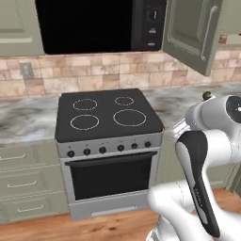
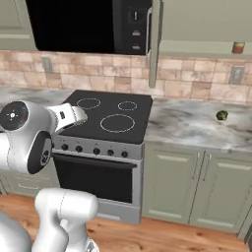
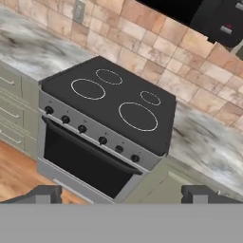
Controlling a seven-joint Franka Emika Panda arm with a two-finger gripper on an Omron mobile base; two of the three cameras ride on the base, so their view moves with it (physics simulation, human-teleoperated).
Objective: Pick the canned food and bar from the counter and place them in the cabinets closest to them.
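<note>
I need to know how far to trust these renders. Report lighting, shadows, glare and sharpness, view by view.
Left base view: flat even light, no glare on the stove top, soft edges throughout. Right base view: same even light; the canned food on the cabinet shelf is small and blurry. Hand view: tilted horizon, the counter veins smeared, no cast shadows.

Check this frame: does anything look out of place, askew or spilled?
Only the wall cabinet door right of the microwave stands open, with the canned food on its shelf. The gripper is open and empty.
</note>
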